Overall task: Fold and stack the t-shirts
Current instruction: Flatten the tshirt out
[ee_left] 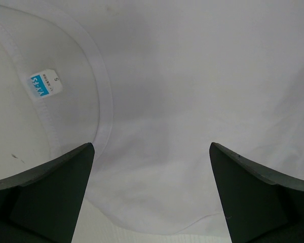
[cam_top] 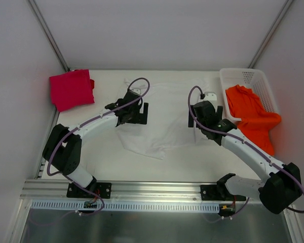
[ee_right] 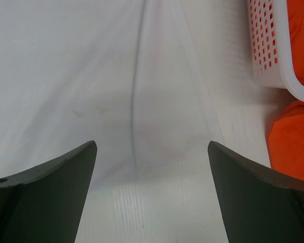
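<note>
Soft white t-shirt (cam_top: 162,119) lies creased; orange t-shirt (cam_top: 252,115) drapes over lattice basket (cam_top: 249,76).

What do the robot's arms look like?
Both the left arm and right arm have white tube-shaped parts joined by chunky black joints, with a purple cable looping along each. The left pincer and right pincer have dark, wedge-shaped fingers.

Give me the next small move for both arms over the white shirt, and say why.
Probably lower both grippers and pinch the cloth. The white t-shirt lies spread and unfolded; the left gripper hangs open by the collar, the right gripper open over a crease, neither holding anything.
</note>
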You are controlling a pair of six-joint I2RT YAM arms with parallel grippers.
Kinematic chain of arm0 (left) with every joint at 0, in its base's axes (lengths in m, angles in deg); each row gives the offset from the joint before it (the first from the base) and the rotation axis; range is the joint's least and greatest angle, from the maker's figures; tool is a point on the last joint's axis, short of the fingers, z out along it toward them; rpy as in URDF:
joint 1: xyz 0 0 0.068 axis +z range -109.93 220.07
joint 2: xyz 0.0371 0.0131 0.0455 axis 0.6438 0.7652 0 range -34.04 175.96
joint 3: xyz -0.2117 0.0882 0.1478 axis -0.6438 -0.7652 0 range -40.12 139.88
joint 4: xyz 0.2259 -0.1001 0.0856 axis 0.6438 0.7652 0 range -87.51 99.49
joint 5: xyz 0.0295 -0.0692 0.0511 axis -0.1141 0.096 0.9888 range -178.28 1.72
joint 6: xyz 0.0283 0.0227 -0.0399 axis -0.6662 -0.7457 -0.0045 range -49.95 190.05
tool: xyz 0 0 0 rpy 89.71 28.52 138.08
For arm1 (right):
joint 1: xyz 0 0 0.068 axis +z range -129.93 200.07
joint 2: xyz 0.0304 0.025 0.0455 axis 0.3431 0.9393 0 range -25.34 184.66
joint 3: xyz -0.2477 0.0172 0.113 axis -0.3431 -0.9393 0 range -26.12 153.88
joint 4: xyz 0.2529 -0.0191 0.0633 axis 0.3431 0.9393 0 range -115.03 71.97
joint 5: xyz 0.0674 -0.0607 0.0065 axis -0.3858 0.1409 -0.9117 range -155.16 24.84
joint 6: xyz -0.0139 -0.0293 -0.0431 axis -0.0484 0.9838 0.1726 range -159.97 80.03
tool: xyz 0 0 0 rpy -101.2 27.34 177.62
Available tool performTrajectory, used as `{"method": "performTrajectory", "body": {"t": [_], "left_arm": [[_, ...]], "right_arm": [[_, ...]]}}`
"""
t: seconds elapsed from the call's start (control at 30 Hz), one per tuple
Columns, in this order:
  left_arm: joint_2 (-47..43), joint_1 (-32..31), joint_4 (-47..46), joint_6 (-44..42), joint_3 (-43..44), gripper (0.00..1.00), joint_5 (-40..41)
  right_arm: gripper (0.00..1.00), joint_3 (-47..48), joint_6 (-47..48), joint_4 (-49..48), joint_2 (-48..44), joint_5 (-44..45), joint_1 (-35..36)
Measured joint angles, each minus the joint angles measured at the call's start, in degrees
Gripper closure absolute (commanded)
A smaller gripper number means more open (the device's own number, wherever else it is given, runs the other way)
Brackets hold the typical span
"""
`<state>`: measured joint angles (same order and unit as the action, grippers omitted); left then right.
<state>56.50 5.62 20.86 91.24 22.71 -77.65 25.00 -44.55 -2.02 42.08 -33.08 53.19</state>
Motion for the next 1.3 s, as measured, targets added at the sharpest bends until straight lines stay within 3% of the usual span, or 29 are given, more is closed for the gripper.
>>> {"method": "performTrajectory", "body": {"t": [0.07,0.13,0.23,0.27,0.3,0.43,0.47,0.57,0.7,0.83,1.1,1.3], "left_arm": [[0.0,0.0,-0.3,0.5,0.0,0.02,0.1],[0.0,0.0,-0.5,0.7,0.0,0.02,0.2],[0.0,0.0,-0.8,0.9,-0.2,0.03,0.4],[0.0,0.0,-1.0,1.1,-0.5,0.04,0.4],[0.0,0.0,-1.1,1.3,-0.9,0.05,0.4],[0.6,0.0,-1.1,2.5,-2.2,0.13,0.3],[0.9,-0.1,-1.2,2.8,-2.4,0.22,0.3],[2.1,-1.0,-1.4,3.8,-3.0,0.32,0.0],[5.0,-3.5,-1.4,4.8,-3.2,0.54,-0.2],[8.9,-4.6,-0.8,5.2,-3.2,0.61,0.2],[10.9,-4.6,3.0,5.6,-1.4,0.58,4.7],[10.8,-4.3,7.5,7.5,-1.3,0.5,14.1]], "right_arm": [[0.08,-0.4,-0.4,0.1,-0.7,0.0,0.0],[0.28,-0.7,-0.4,0.2,-0.9,0.0,0.0],[0.7,-1.5,-0.5,0.3,-0.9,0.0,0.0],[0.92,-1.7,-0.4,0.4,-0.9,0.0,0.0],[0.99,-1.9,-0.2,0.4,-0.7,0.1,0.0],[1.0,-1.8,-0.8,0.0,2.0,0.6,0.0],[0.99,-1.8,-0.8,0.0,3.3,0.6,0.0],[1.0,-1.8,-0.8,0.1,6.7,0.6,0.0],[1.0,-1.8,-0.9,0.1,8.3,0.5,0.0],[0.99,-1.9,-1.0,0.1,8.3,0.6,0.0],[0.99,-4.0,-0.9,0.8,3.1,2.2,0.0],[0.99,-4.6,-1.0,1.3,-0.6,2.9,0.0]]}}
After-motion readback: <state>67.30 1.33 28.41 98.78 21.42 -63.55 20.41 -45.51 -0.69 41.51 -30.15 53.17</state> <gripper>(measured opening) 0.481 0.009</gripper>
